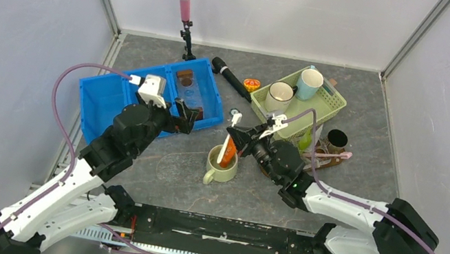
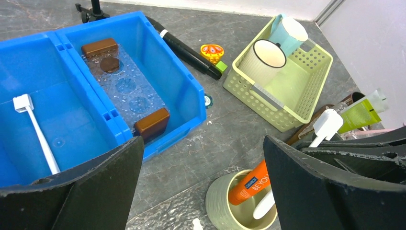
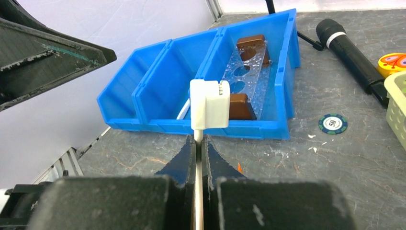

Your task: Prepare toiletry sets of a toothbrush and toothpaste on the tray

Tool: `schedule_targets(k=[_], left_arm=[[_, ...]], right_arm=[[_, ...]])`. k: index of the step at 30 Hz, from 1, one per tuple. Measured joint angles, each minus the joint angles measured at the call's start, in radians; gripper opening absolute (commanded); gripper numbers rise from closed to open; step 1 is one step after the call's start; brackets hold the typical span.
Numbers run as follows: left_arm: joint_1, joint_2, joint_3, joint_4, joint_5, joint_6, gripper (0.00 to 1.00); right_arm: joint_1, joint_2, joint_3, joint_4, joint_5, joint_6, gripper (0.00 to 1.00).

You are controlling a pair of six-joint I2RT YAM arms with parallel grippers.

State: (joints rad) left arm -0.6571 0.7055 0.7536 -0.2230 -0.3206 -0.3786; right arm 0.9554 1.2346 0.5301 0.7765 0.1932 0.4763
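The blue bin (image 2: 189, 96) at 10 o'clock on the bench (image 1: 179, 175) holds a white toothbrush (image 2: 36, 134) in one compartment and a clear holder with brown ends (image 2: 125, 86) in the next. The pale green basket (image 2: 313, 86) at 1 o'clock carries a white mug (image 1: 279, 97) and a light blue mug (image 1: 309, 83). Mid-bench, a green mug (image 1: 220, 169) contains an orange tube (image 1: 228, 153) and the lower end of a second white toothbrush (image 3: 209, 104). The tray (image 1: 342, 160) sits at 3 o'clock, largely hidden by the right arm, with a dark mug (image 1: 337, 140), a green tube (image 2: 359, 115) and a pink toothbrush (image 1: 332, 156) at it.

The right claw (image 3: 198, 143) is clamped on the second white toothbrush's stem. The left claw (image 2: 202, 143) gapes wide, holding nothing, by the bin's 5 o'clock corner.

Count: four mugs, three toothbrushes, two tubes
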Motion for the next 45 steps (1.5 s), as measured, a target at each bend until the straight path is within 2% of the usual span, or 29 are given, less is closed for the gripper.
schedule_targets(k=[16,25,45], left_arm=[[0.012,-0.013,-0.008,-0.031,-0.011,-0.006,1.00],[0.018,-0.019,-0.009,-0.049,-0.011,-0.006,1.00],[0.023,-0.032,-0.023,-0.069,-0.010,-0.006,1.00]], right_arm=[[0.072,0.106,-0.040,0.146,0.157,-0.087,0.02],[0.115,0.166,-0.039,0.155,0.201,-0.126,0.08],[0.151,0.198,-0.039,0.184,0.328,-0.117,0.09]])
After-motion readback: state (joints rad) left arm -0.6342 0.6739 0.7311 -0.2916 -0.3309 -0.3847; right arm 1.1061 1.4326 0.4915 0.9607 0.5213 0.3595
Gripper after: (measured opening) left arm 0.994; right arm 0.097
